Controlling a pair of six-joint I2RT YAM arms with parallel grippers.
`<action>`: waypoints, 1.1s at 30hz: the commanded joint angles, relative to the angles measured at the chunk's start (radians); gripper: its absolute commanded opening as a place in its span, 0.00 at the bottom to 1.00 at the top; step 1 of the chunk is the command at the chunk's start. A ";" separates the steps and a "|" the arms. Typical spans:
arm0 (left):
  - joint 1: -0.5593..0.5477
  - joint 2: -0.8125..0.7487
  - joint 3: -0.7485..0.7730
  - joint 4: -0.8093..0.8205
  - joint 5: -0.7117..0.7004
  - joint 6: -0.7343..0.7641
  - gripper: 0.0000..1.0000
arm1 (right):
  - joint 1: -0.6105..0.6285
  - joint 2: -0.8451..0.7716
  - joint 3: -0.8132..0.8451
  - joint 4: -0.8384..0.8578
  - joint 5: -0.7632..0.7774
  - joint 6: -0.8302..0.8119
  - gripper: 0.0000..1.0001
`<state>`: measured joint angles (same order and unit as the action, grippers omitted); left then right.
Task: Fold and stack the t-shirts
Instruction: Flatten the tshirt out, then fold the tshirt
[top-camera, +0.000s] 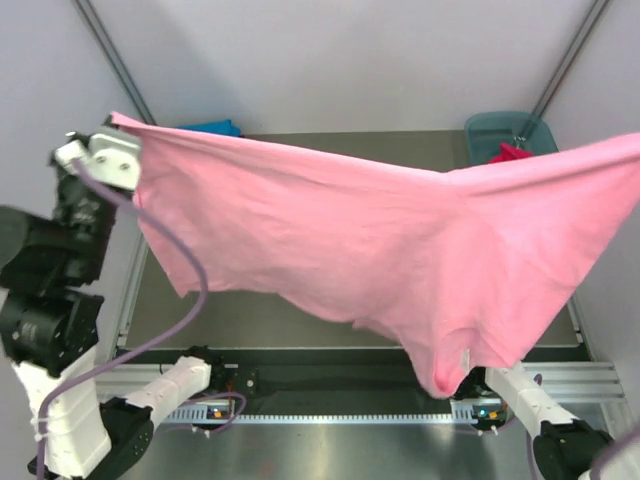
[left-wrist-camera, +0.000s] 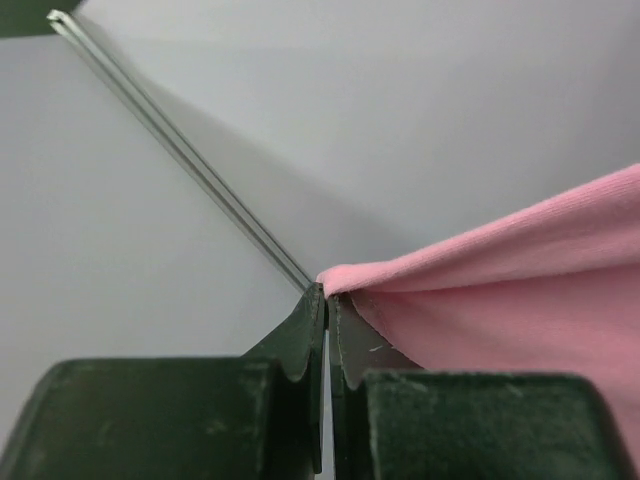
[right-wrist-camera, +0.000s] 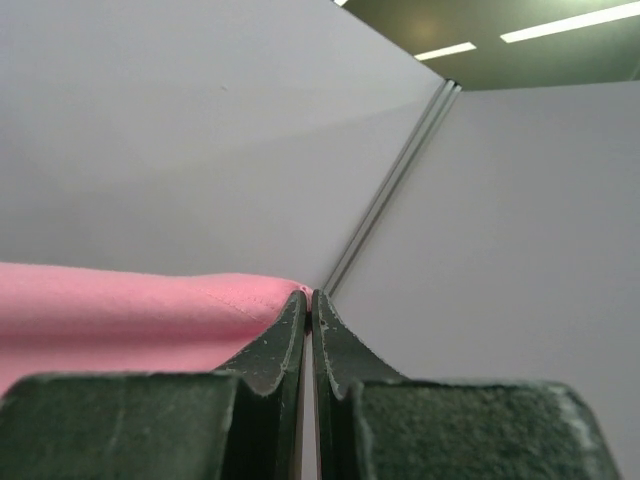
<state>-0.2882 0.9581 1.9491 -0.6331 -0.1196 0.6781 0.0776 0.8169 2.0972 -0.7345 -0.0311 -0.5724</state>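
My robot lab cell
White panels (top-camera: 350, 60), aluminium struts (top-camera: 113, 60) and a steel bench (top-camera: 340, 452) box me in.

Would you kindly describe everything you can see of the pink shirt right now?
The pink shirt is soft, plain, cotton-looking knit in light pink. It hangs spread wide in the air above the table, stretched between two raised corners: the left gripper has its jaws shut on one hemmed edge, the right gripper on the other. The middle sags, and a fold with a small white label droops lowest at the near right.
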 joint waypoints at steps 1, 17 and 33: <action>0.011 0.042 -0.142 0.062 -0.051 0.037 0.00 | -0.006 0.102 -0.081 0.121 0.048 -0.053 0.00; 0.193 0.660 -0.557 0.512 0.172 0.084 0.00 | -0.010 0.673 -0.619 0.599 -0.050 -0.261 0.00; 0.166 1.620 0.399 0.542 0.081 0.035 0.00 | -0.013 1.682 0.255 0.676 0.140 -0.316 0.00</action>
<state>-0.1295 2.5317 2.2131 -0.1905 0.0006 0.7242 0.0734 2.5034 2.2948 -0.1982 0.0566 -0.8574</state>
